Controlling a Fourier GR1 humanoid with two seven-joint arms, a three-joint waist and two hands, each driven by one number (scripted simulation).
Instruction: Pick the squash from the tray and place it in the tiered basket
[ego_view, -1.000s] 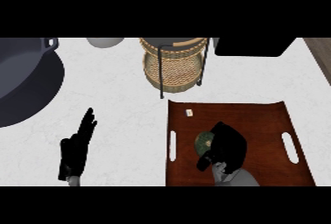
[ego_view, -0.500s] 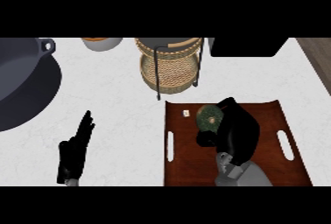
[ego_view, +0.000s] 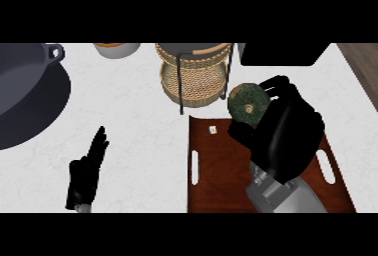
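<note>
The squash (ego_view: 248, 102) is dark green, round and ribbed. My right hand (ego_view: 282, 131) is curled round it and holds it above the far edge of the brown tray (ego_view: 215, 165), just right of the wicker tiered basket (ego_view: 193, 75). The hand covers the squash's right side. My left hand (ego_view: 87, 170) rests open on the white counter at the lower left, fingers pointing away from me.
A large dark pan (ego_view: 26, 92) with a handle fills the far left. A small bowl (ego_view: 117, 49) stands at the back, a black box (ego_view: 284, 53) at the back right. A small white tag (ego_view: 213, 130) lies on the tray.
My right hand has lifted the squash off the tray and carried it away from me, towards the basket. The left hand has stayed put.
</note>
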